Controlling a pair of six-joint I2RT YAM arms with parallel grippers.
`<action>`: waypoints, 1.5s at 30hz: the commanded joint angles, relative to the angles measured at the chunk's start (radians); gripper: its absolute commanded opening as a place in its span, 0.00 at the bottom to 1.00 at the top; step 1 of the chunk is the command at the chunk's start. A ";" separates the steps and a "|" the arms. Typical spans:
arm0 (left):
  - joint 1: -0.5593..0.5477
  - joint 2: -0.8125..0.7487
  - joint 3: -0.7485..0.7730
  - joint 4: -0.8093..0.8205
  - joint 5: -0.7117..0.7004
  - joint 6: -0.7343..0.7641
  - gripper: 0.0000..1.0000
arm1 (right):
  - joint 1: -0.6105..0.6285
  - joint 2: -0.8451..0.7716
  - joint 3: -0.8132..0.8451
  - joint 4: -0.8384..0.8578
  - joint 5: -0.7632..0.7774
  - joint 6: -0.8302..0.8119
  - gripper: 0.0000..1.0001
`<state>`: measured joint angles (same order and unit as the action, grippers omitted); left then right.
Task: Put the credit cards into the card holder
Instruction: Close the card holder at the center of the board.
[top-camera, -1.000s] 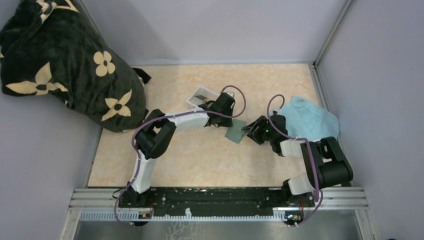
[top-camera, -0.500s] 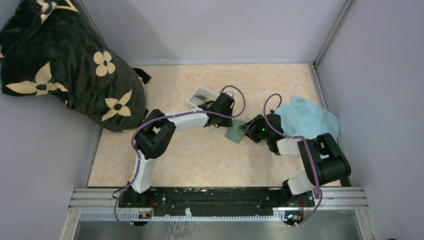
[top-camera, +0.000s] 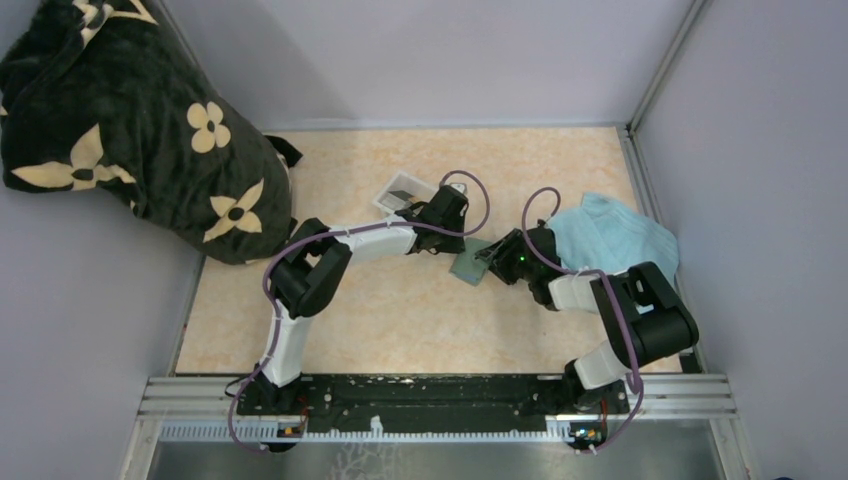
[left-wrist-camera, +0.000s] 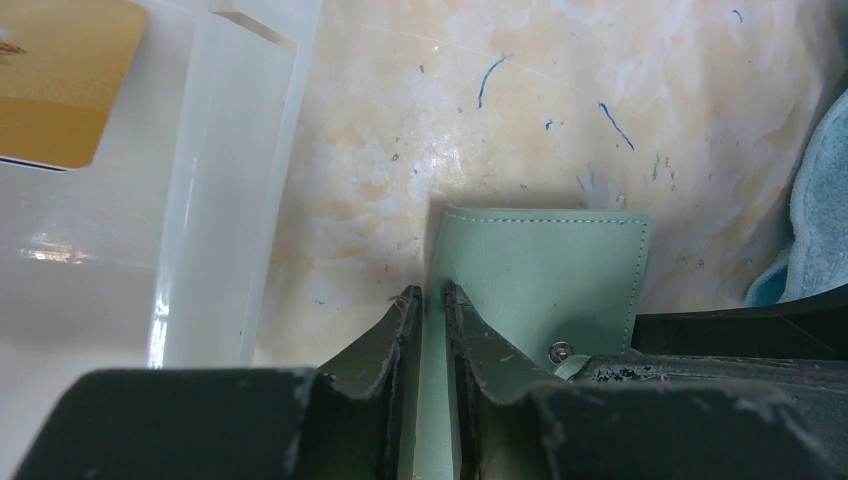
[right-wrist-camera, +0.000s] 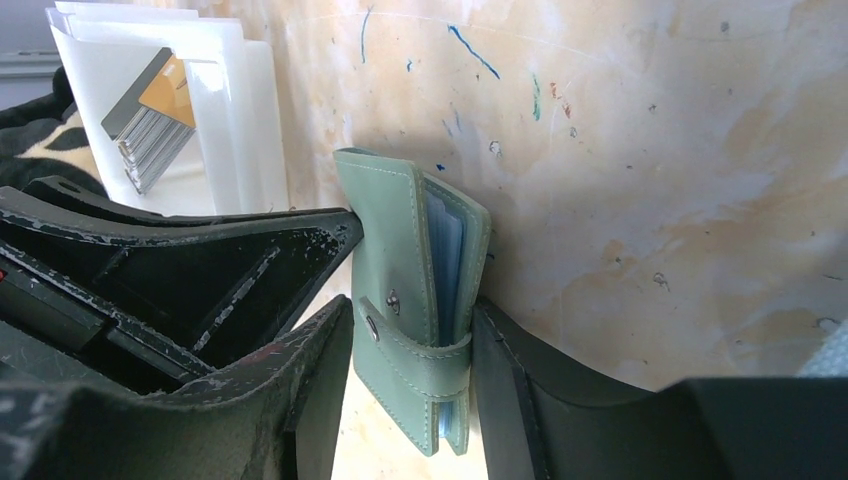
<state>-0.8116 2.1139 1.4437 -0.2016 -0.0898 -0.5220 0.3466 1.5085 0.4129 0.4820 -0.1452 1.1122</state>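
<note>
Over the last second the right gripper (right-wrist-camera: 412, 312) has slid a little further left along the table (top-camera: 400, 320) and drawn its jaws in. It now straddles the holder (right-wrist-camera: 385, 230), and its 2 fingers appear to press the strap side and the open edge. The left gripper (left-wrist-camera: 430, 296) has not shifted. Its jaws are narrow, pinched on 1 flap of the holder, which stands on edge at mid-table, just right of the tray (right-wrist-camera: 225, 110).

The holder has not moved either, so I judge this as the set-up step: 1 arm steadies a flap while the other takes the rest of the wallet, probably to spread it and expose the pale blue slots. No card has been picked up yet.

The cards (right-wrist-camera: 165, 95) lie in the tray, at least 1 orange and 1 dark grey (a ribbed stack lies beside them, count unclear). Whether any card already sits in the slots I cannot tell.

A light blue towel (top-camera: 610, 235) lies just behind the right wrist, and a dark flowered blanket (top-camera: 120, 110) is heaped in the far left corner, well apart.

In the way:
- The snap strap wraps the lower edge, which may keep the holder from opening.
- Both grippers crowd the same small wallet.
- The tray's upright wall stands close beside the left fingers.
</note>
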 joint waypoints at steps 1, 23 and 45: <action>0.001 0.127 -0.085 -0.180 -0.040 0.019 0.22 | 0.023 0.036 -0.026 -0.175 0.067 -0.039 0.47; -0.014 0.127 -0.089 -0.188 -0.040 0.017 0.21 | 0.038 -0.086 -0.058 -0.149 0.129 -0.102 0.46; -0.024 0.121 -0.117 -0.173 -0.032 0.037 0.21 | 0.088 -0.004 -0.045 -0.091 0.162 -0.057 0.45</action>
<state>-0.8249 2.1036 1.4147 -0.1654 -0.0982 -0.5217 0.4137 1.4624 0.3805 0.4877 -0.0185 1.0630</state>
